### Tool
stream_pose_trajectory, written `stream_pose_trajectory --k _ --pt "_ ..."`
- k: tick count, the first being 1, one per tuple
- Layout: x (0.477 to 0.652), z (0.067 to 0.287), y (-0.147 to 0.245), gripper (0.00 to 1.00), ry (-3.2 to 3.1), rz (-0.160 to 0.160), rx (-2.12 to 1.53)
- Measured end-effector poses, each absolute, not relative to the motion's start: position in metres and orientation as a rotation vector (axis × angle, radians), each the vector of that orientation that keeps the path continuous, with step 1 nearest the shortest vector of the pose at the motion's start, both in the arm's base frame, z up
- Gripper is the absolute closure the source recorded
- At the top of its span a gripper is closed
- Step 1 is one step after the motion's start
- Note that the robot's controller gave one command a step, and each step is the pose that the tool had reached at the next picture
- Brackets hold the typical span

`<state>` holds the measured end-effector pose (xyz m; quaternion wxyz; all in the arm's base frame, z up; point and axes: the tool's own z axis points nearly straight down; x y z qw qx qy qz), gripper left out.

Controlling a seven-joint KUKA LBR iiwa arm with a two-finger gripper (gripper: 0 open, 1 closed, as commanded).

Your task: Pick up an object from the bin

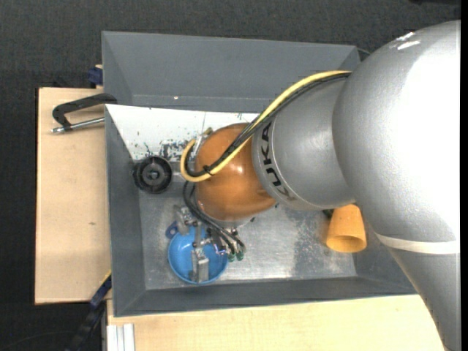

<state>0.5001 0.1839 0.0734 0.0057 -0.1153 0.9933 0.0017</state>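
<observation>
My gripper [199, 257] is low in the bin's front left part, directly over a round blue cup-like thing [179, 259] that lies near the front wall. Its tip overlaps the blue thing's middle, and I cannot tell whether they touch. A small blue tab [170, 232] sticks out at the blue thing's upper left edge. A black round thing with a hole in its centre [152, 174] sits to the upper left of the gripper, by the left wall.
A yellow-orange cone-shaped cup [346, 229] lies on its side at the front right of the bin. The arm with its orange cover and yellow cable spans the bin's middle and right, hiding the floor beneath.
</observation>
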Motion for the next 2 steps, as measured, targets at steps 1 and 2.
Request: stream_pose_trajectory --k 1,2 --pt "0.4977 0.0712 0.1829 1.0 3.117 0.004 -0.36" --pt "0.4979 0.0713 0.1828 0.0 3.116 0.005 -0.359"
